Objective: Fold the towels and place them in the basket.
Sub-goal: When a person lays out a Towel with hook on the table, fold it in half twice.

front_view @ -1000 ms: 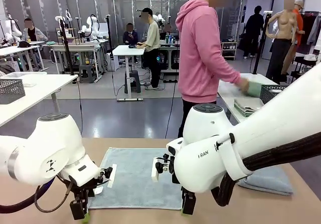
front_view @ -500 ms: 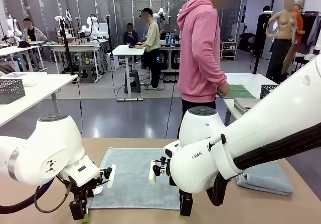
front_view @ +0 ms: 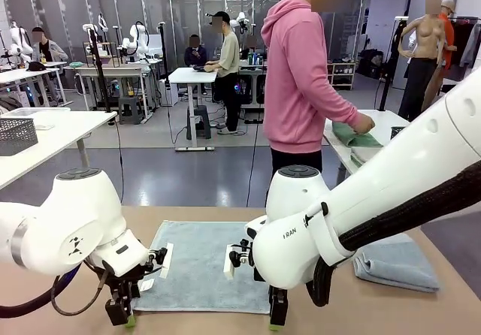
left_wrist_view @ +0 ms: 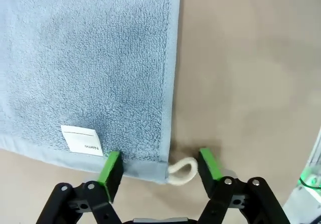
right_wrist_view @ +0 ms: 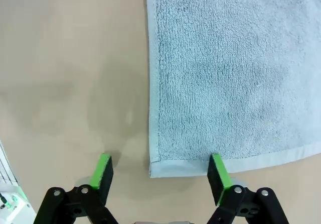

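A pale grey-blue towel [front_view: 199, 264] lies flat on the tan table between my two arms. Its near corner with the white loop [left_wrist_view: 181, 168] and the white label [left_wrist_view: 80, 140] sits between the fingers of my left gripper [left_wrist_view: 160, 169], whose jaws stand apart, so it is open. The towel's other near corner [right_wrist_view: 165, 168] lies between the spread fingers of my right gripper [right_wrist_view: 160, 173], also open. Both grippers [front_view: 120, 314] [front_view: 276, 317] point down at the towel's near edge. A dark wire-mesh basket [front_view: 15, 135] stands on a side table at the far left.
A second grey-blue towel [front_view: 398, 264], folded, lies on the table at the right. A person in a pink hoodie [front_view: 301, 79] stands beyond the far edge, turned to a side table, handling a green towel [front_view: 355, 134].
My right arm has lowered slightly toward the towel's near edge. The person has laid down and gathered the green towel on the side table. The left arm has barely moved.
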Motion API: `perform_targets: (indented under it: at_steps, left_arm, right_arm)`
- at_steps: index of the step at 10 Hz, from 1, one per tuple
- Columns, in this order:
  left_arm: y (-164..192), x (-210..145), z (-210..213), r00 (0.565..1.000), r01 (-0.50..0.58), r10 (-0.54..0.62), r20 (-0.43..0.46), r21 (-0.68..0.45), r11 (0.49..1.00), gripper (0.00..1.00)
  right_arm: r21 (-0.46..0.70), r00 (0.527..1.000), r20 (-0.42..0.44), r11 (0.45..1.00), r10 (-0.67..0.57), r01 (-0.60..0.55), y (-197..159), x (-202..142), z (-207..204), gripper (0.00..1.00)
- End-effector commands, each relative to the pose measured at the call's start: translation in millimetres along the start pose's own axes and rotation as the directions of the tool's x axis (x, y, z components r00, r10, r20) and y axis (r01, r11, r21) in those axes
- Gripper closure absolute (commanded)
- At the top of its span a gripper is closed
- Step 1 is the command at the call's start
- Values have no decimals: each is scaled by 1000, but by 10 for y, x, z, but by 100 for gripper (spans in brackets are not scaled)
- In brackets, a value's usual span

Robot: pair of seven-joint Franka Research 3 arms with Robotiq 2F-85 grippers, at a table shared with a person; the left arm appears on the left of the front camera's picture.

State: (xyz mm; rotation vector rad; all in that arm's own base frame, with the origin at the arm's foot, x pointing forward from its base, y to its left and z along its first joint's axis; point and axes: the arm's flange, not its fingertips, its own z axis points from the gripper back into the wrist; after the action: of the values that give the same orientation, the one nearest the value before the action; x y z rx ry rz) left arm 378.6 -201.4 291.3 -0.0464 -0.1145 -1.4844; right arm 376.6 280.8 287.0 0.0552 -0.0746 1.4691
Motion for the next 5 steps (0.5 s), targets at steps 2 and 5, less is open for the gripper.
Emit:
perform_targets:
  at_steps: [2, 5]
  left_arm:
    - [-540, -385, -103, 1000, -9, 9, 16, 1, 1000, 100]
    - [-542, -392, -104, 1000, -8, 8, 14, -4, 1000, 100]
  right_arm:
    - [14, 1000, -26, 1000, 8, -7, -61, 42, 4, 86]
    - [20, 1000, -19, 1000, -8, 8, -88, 35, 6, 100]
